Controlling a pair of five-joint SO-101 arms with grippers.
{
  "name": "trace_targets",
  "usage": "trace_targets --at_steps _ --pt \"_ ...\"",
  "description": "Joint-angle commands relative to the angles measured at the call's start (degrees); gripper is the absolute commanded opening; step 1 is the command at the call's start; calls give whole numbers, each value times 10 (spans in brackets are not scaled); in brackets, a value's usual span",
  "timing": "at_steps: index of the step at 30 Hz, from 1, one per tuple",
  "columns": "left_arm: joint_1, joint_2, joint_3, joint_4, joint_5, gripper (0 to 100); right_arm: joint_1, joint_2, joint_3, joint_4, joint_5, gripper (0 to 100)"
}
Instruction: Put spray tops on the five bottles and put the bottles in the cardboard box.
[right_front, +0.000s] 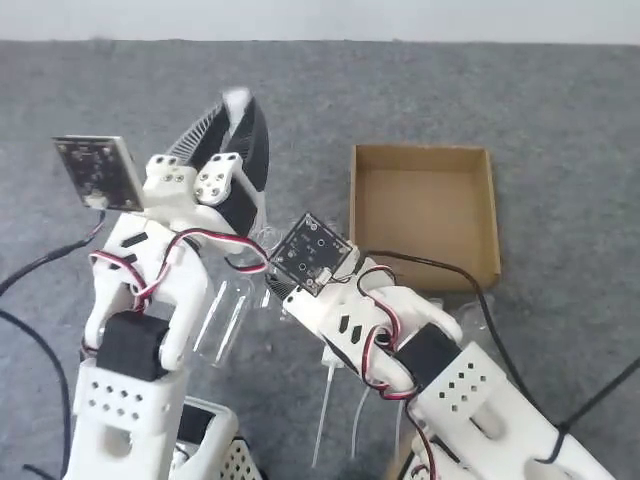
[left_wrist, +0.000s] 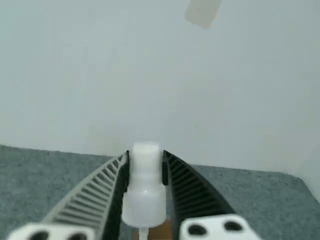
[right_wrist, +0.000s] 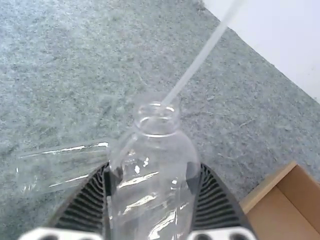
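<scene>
My left gripper (right_front: 232, 108) is raised and tilted, shut on a white spray top (left_wrist: 145, 185) whose head sticks out past the fingertips. The top's thin dip tube (right_wrist: 195, 70) slants down into the open mouth of a clear plastic bottle (right_wrist: 152, 175). My right gripper (right_wrist: 155, 172) is shut on that bottle's body, and in the high view it is hidden under its camera board (right_front: 313, 252). The cardboard box (right_front: 425, 160) stands open just beyond the right arm, and its corner (right_wrist: 292, 200) lies close beside the held bottle.
Another clear bottle (right_wrist: 60, 165) lies on its side on the grey carpet, beside the left arm (right_front: 222, 318). Loose dip tubes (right_front: 325, 420) lie near the front edge. Cables trail at the left and right of the table.
</scene>
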Motion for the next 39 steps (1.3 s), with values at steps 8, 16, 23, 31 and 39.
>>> trace_targets --at_steps 8,16,23,31,39 --pt "30 -144 76 97 -35 13 6 -58 24 -40 -41 6" --pt "40 -223 154 98 -43 13 42 -20 46 -183 -153 6" --pt "41 -198 127 100 -114 126 42 -20 80 -223 -151 6" --pt "37 -157 -11 178 -118 188 44 -20 81 -196 -151 6" --pt "23 -187 39 222 -199 185 75 -20 77 -196 -151 6"
